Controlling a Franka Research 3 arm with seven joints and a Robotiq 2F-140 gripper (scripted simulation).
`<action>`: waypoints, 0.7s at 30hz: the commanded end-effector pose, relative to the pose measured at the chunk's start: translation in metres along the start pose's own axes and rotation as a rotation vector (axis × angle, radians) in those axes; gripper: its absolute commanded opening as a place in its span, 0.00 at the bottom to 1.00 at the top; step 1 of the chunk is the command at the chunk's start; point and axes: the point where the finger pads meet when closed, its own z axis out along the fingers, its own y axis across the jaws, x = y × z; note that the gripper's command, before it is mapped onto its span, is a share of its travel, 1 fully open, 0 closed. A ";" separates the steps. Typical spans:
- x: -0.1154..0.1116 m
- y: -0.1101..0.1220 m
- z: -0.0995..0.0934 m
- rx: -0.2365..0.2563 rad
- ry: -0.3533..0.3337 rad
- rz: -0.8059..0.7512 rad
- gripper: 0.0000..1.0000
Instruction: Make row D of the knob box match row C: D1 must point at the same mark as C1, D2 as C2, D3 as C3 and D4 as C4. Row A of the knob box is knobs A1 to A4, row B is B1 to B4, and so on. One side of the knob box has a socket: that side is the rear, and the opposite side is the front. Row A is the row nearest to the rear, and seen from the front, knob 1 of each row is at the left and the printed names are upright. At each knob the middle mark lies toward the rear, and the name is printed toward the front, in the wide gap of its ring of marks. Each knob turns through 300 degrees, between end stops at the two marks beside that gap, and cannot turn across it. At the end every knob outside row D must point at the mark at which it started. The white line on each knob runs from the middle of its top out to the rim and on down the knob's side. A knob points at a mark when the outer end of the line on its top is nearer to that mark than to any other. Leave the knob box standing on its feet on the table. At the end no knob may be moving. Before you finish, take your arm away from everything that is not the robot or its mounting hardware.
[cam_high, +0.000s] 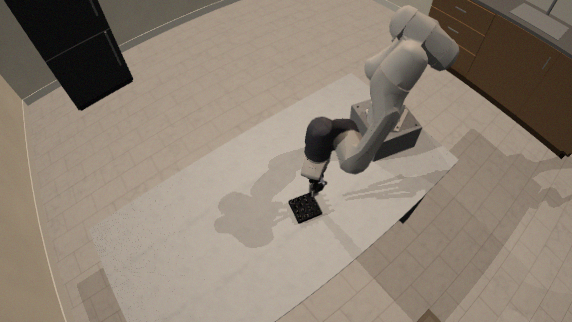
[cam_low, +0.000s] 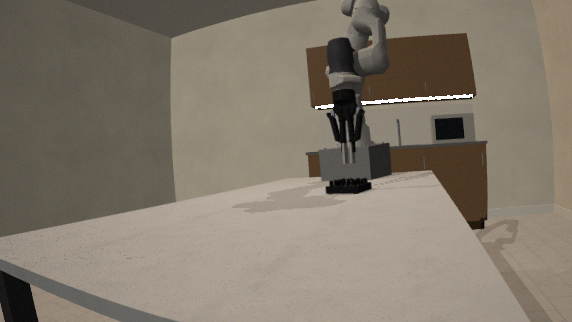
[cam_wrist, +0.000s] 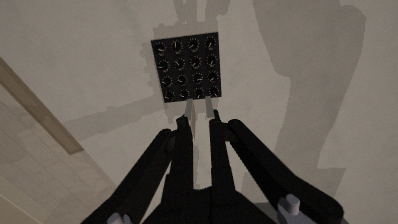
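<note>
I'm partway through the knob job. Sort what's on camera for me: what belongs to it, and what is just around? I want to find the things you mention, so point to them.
Part of the job:
- knob box (cam_high: 305, 208) (cam_low: 348, 188) (cam_wrist: 186, 67), with its rows of knobs
- pincer (cam_high: 313, 194) (cam_low: 348, 162) (cam_wrist: 200, 106)
- table (cam_high: 200, 255) (cam_low: 280, 250) (cam_wrist: 120, 65), which the box stands on

Just around:
- black fridge (cam_high: 75, 55)
- microwave (cam_low: 449, 128)
- wooden wall cupboards (cam_low: 400, 65)

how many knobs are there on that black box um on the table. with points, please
16. They sit on top of the black box (cam_high: 305, 208) (cam_low: 348, 188) (cam_wrist: 187, 71) in four rows of four, all visible in the wrist view.
</note>
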 end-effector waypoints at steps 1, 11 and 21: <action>0.000 -0.001 0.002 0.002 0.000 0.000 0.12; 0.000 -0.001 0.012 0.002 0.000 0.000 0.12; 0.000 -0.001 0.023 0.002 0.000 0.000 0.12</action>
